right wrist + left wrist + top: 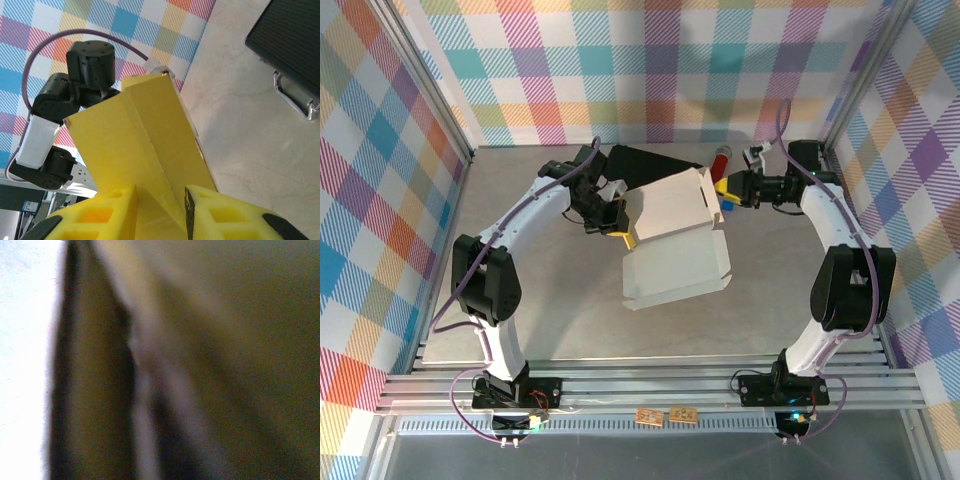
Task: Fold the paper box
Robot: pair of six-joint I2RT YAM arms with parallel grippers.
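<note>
Leftward, right claw (pixel 161 194) (astride paper box (pixel 135 135))

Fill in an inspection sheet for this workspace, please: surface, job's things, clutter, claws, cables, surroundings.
Surface: beige table, no spills seen.
Job's things: paper box, partly folded, whitish face up, between the arms.
Clutter: black case behind the box; small red-handled item beside it.
Claws: left claw shut, apparently pinching the box's left edge; right claw straddles a yellow fold, grip unclear.
Cables: purple cable along each arm, no snag seen.
Surroundings: plaid walls, metal rails at near edge.
</note>
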